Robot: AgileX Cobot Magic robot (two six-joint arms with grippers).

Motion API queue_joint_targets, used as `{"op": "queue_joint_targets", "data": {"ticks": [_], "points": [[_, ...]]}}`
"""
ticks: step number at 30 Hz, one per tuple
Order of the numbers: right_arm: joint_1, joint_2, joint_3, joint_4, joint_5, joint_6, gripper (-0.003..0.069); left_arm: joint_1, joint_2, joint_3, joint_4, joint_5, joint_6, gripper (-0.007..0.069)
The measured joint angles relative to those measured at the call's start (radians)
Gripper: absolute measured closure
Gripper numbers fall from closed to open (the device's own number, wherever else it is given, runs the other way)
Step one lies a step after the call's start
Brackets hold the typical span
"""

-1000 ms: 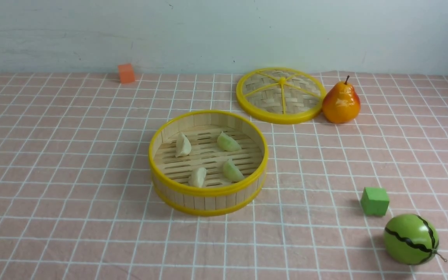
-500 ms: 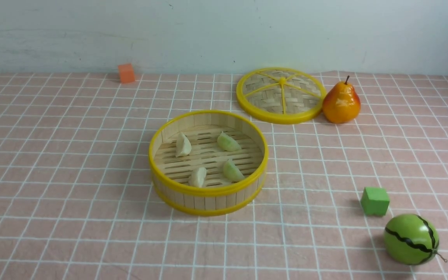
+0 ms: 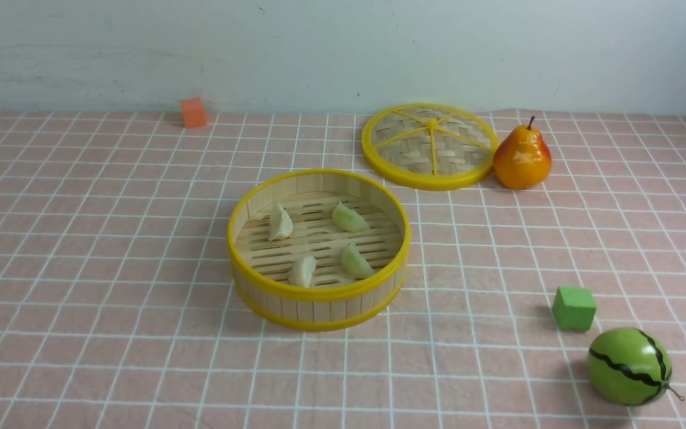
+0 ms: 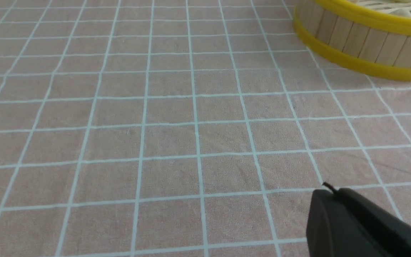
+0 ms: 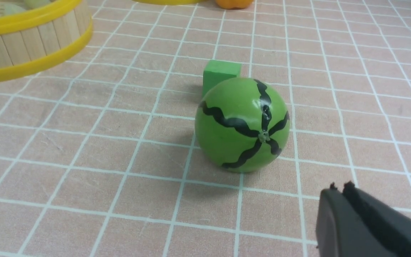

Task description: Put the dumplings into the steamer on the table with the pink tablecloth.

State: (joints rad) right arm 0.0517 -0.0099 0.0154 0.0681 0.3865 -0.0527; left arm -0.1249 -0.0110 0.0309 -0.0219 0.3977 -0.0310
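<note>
The steamer (image 3: 318, 296), a round bamboo basket with yellow rims, stands mid-table on the pink tablecloth (image 3: 111, 268). Inside it lie several dumplings: a cream one (image 3: 280, 223) and a pale green one (image 3: 350, 218) at the back, another cream one (image 3: 302, 271) and a green one (image 3: 355, 262) at the front. Neither arm shows in the front view. My left gripper (image 4: 332, 191) hangs shut and empty over bare cloth, with the steamer's wall (image 4: 362, 43) some way off. My right gripper (image 5: 340, 188) is barely open and empty, close to the toy watermelon.
A woven lid (image 3: 430, 145) with yellow spokes lies behind the steamer, a pear (image 3: 522, 156) beside it. A green cube (image 3: 573, 308) and a toy watermelon (image 3: 629, 366) sit at the front right. An orange cube (image 3: 193, 112) stands by the back wall.
A dark bit of the left arm at the front view's lower left corner one second ago has gone out of sight. The steamer and dumplings have not moved.
</note>
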Motion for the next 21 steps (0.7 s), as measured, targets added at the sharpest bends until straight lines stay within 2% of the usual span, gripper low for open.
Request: {"op": "queue_joint_targets", "data": {"ticks": [21], "points": [[0.0, 0.0, 0.0, 0.0, 0.0, 0.0, 0.0617, 0.0, 0.0, 0.0, -0.001, -0.001, 0.004, 0.0638]]}}
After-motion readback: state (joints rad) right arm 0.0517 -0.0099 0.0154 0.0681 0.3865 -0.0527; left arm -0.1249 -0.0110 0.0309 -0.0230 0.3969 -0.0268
